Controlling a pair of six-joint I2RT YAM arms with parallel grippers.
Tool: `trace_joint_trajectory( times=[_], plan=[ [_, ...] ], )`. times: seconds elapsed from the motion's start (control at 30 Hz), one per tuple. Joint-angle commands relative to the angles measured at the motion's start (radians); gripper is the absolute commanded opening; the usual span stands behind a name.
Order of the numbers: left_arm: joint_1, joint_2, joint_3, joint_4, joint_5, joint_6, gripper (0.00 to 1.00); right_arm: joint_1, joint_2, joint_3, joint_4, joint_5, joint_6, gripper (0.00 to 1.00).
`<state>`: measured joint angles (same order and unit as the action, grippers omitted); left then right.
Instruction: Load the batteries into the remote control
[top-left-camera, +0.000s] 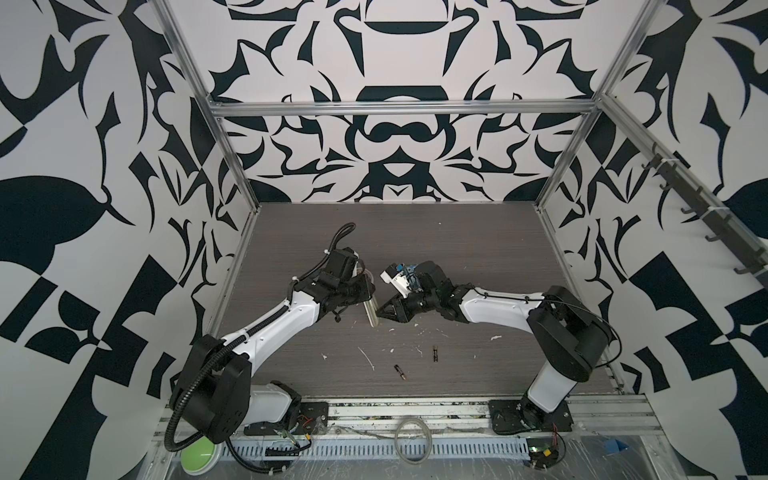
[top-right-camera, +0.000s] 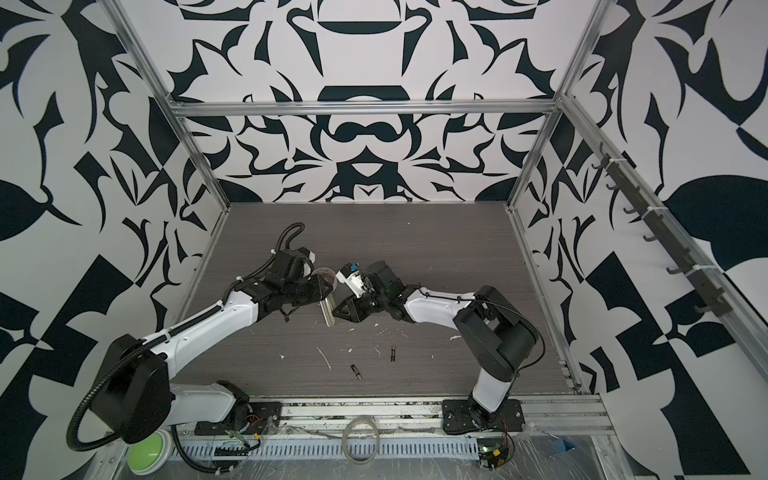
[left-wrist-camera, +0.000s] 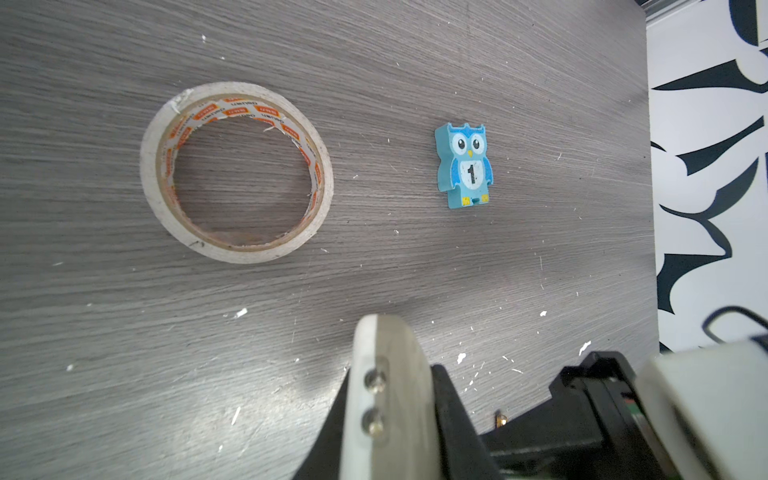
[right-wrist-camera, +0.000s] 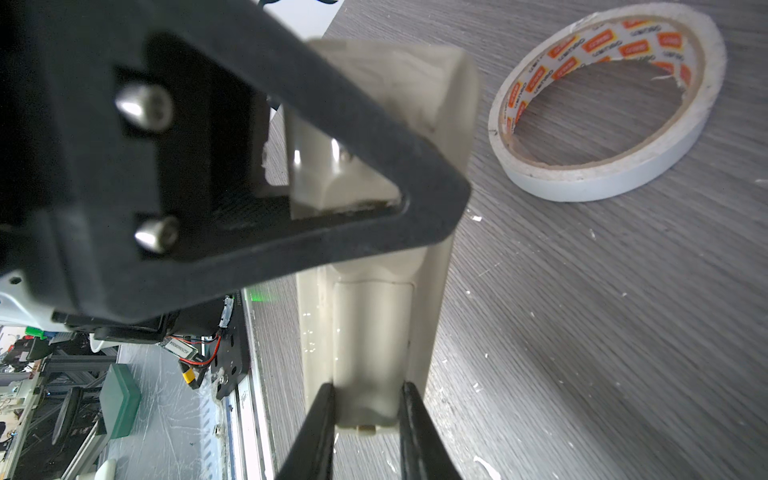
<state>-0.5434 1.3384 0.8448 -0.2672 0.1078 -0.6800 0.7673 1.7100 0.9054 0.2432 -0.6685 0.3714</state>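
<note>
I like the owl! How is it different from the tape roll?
The tape roll is a whitish ring with a hole; the owl is a solid blue figure. The tape roll is much bigger than the owl. The tape roll has orange labels inside; the owl shows a number 1. Both lie flat on the table.

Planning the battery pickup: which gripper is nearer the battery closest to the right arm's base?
Right. The right gripper pinches the remote control's front end, the end toward that battery. The left gripper clamps the remote control farther back, so it sits farther from it.
</note>
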Motion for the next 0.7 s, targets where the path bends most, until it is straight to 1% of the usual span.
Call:
trace_joint_trajectory(
  times=[0.0, 0.67],
  plan=[
    [0.012, 0.002, -0.015, 0.017, -0.014, 0.007, 0.00, 0.006, -0.042, 0.006, 0.056, -0.028, -0.018, 0.23],
    [0.042, 0.026, -0.029, 0.020, -0.025, 0.014, 0.00, 0.006, -0.055, 0.007, -0.011, 0.017, -0.059, 0.23]
  ],
)
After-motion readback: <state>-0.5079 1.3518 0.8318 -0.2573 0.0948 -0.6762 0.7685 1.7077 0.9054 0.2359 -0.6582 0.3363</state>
